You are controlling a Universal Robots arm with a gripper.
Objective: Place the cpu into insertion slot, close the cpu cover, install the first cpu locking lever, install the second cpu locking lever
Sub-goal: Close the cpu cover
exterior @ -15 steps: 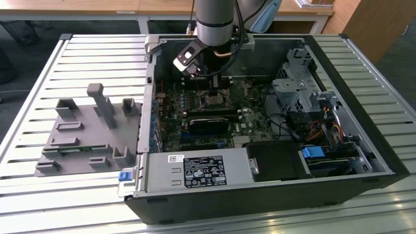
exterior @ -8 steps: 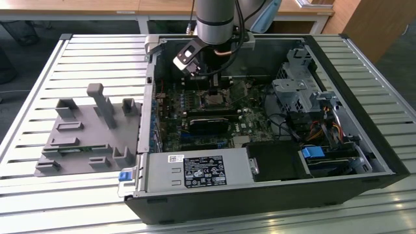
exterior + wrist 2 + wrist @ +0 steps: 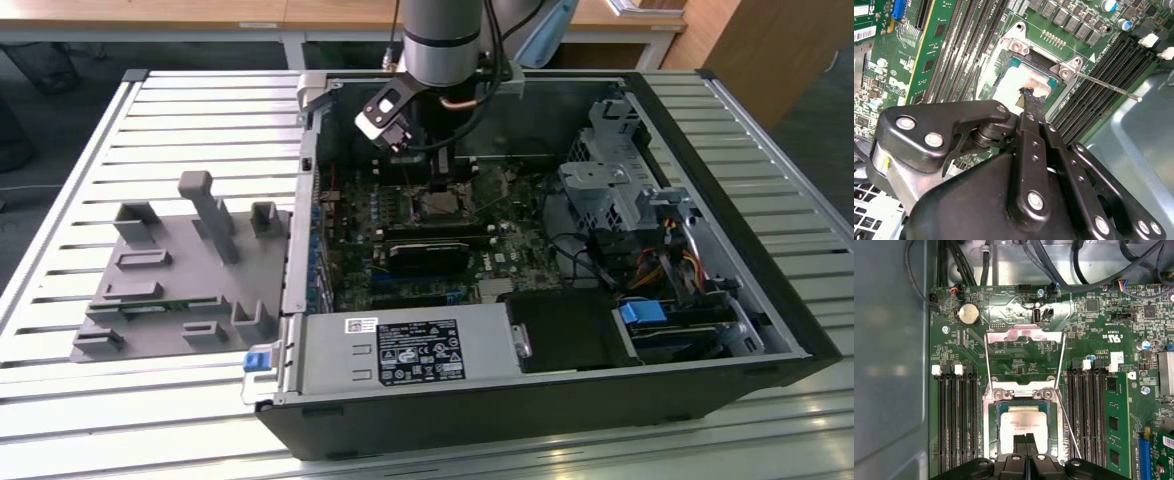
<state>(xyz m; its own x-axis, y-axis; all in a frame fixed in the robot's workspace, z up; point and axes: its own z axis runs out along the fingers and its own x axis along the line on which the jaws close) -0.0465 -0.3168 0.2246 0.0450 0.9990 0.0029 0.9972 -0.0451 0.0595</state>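
Observation:
The cpu (image 3: 1024,421) lies flat inside the insertion slot (image 3: 990,425), its silver-grey top facing up. It also shows in the second wrist view as the cpu (image 3: 1006,84). The cpu cover (image 3: 1024,334) stands swung back open beyond the socket, its square opening showing the board behind. A thin locking lever (image 3: 1070,432) juts free beside the socket, and the same lever (image 3: 1104,82) shows in the second wrist view. My gripper (image 3: 1025,442) is shut with nothing between its fingers. Its tips rest over the middle of the cpu's top. From outside, the gripper (image 3: 447,170) hangs just over the socket inside the case.
Black memory slots (image 3: 956,420) flank the socket, and a green memory stick (image 3: 1114,425) stands on one side. Cables (image 3: 1079,260) run along the board's far edge. The power supply (image 3: 400,350), the drive cage (image 3: 614,190) and the case walls enclose the board. A grey fixture (image 3: 174,270) sits outside.

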